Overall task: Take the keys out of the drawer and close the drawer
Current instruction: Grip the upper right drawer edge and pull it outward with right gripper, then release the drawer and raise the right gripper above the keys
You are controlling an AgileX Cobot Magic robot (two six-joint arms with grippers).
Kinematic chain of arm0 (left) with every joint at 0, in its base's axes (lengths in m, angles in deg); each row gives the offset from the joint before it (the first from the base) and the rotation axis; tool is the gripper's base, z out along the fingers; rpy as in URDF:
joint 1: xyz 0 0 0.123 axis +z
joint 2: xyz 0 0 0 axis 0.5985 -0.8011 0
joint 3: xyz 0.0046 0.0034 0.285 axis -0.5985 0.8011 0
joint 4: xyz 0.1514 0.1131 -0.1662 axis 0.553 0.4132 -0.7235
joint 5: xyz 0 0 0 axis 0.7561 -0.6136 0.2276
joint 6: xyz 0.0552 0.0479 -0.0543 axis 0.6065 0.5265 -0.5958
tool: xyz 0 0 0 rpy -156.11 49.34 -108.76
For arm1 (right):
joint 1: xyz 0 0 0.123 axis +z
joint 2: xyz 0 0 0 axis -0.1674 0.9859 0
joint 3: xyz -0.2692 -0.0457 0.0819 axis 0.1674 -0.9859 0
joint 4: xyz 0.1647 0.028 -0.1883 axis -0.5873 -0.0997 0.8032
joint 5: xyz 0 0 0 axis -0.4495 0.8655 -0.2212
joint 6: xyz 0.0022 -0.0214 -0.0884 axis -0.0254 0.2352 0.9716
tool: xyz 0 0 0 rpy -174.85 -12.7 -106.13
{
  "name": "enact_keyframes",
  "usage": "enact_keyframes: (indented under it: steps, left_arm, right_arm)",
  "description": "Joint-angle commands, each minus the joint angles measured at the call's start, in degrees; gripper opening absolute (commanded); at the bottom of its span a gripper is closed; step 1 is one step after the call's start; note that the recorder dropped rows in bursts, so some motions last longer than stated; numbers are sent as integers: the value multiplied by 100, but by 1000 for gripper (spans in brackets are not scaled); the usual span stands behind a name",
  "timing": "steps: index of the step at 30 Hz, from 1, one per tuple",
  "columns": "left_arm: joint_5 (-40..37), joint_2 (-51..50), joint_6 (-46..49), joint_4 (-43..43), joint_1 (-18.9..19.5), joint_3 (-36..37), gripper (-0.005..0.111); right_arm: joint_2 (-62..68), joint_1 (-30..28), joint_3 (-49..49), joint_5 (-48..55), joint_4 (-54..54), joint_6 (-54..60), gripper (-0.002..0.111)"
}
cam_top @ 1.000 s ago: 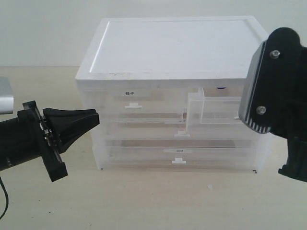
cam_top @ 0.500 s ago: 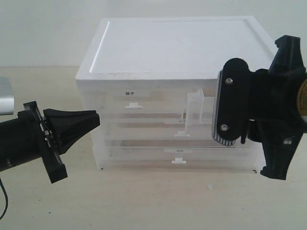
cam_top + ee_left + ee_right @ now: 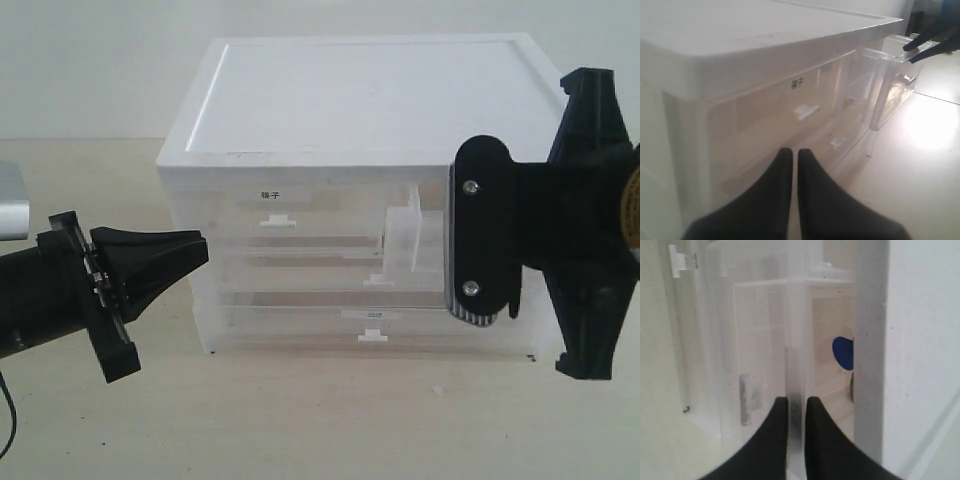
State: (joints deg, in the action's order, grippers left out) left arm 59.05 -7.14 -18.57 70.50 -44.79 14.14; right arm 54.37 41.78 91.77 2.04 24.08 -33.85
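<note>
**Right arm takes hold of the open drawer, keys not yet out**

On the desk [image 3: 300, 430], a white storage cabinet [image 3: 350, 110] stands toward the far edge. Its upper half-width drawer [image 3: 405, 235] is pulled out toward the near edge, exposing the contents. Reaching in from the desk's right edge, the right gripper [image 3: 796, 407] appears clenched on the drawer's wall, seemingly to steady or shift it. The left gripper [image 3: 200, 246] waits near the left edge, pinched together and empty, clear of the work. The keys [image 3: 843, 353] lie inside the drawer, only their blue fob showing.
</note>
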Motion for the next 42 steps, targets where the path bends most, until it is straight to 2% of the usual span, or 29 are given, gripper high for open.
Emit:
enact_keyframes:
  steps: [1, 13, 19, 20, 22, 26, 36, 42]
  left_arm:
    - [65, -29, -20, 3, -49, -23, 5]
    - [65, -191, -8, -36, -49, -77, 5]
    - [65, -191, -8, -36, -49, -77, 5]
    - [65, -191, -8, -36, -49, -77, 5]
    - [65, -191, -8, -24, -49, -79, 5]
    - [65, -191, -8, -24, -49, -79, 5]
    - [65, -191, -8, -24, -49, -79, 5]
    - [65, -191, -22, -23, -49, -79, 5]
  right_arm:
    - [-358, 252, -28, 575, -670, 328, 0]
    - [-801, 252, -28, 955, -1800, 1421, 0]
    - [-801, 252, -28, 896, -1830, 1423, 0]
    - [-801, 252, -28, 864, -1830, 1423, 2]
    - [-801, 252, -28, 839, -1830, 1423, 13]
    - [-801, 252, -28, 813, -1830, 1423, 42]
    - [-1112, 396, -28, 260, -1856, 1357, 43]
    - [-1417, 509, -28, -168, -1856, 625, 43]
